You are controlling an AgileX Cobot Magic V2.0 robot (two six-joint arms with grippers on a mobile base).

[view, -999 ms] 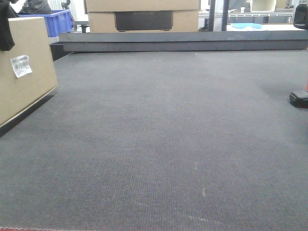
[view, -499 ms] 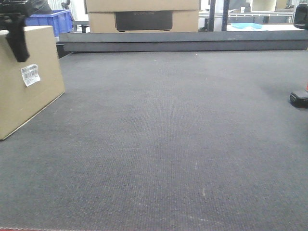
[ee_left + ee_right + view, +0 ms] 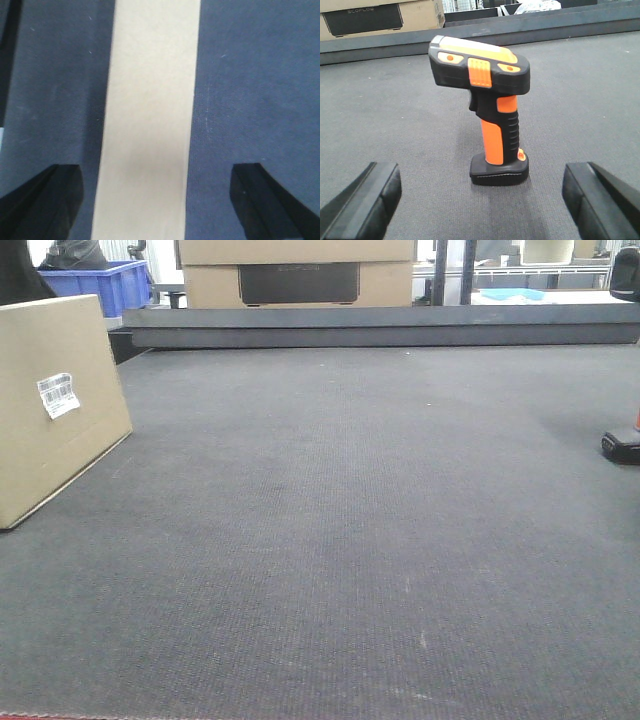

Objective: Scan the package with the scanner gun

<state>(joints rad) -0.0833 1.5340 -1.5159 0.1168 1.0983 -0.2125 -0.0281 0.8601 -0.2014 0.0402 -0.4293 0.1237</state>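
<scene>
The cardboard package point(image 3: 50, 410) stands on edge at the left of the grey mat, its white barcode label point(image 3: 57, 395) facing the middle. In the left wrist view its narrow top face point(image 3: 150, 100) runs between the fingers of my left gripper point(image 3: 155, 200). That gripper is open above the package, with a gap on each side. The orange and black scanner gun point(image 3: 492, 100) stands upright on its base. My right gripper point(image 3: 482, 200) is open, just short of the gun and not touching it. In the front view only part of the gun shows, at the right edge.
A dark raised rail point(image 3: 380, 325) runs along the back of the mat point(image 3: 350, 540). Behind it are stacked cardboard boxes point(image 3: 297, 270) and a blue crate point(image 3: 100, 285). A dark part of the left arm point(image 3: 18, 270) shows at the top left corner.
The package moved a little to the right and came down upright on the mat. My left gripper let go of its top edge and rose almost out of the front view.
</scene>
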